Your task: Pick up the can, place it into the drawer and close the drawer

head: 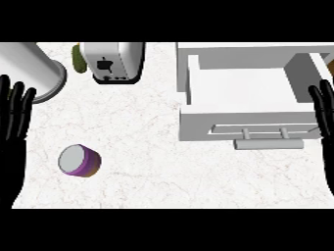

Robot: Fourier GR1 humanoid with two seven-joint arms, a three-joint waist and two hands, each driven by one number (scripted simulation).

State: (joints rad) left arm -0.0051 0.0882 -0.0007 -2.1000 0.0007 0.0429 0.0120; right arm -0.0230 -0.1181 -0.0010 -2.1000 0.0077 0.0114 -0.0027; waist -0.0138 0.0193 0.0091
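A short purple can (80,161) with a pale grey top stands on the white marble counter (148,147) at the lower left. The white drawer (250,93) is pulled open at the upper right, its inside bare, its handle (265,131) on the front panel facing me. My left hand (4,115) rests open at the left edge, fingers up, above and left of the can. At the right edge my right hand (333,110) rests open beside the drawer's right wall. Neither hand touches anything.
A white toaster (112,60) stands at the back of the counter, with a green object (76,58) partly hidden at its left. A large white cylinder (23,66) fills the back left corner. Brown floor shows past the counter at the far right.
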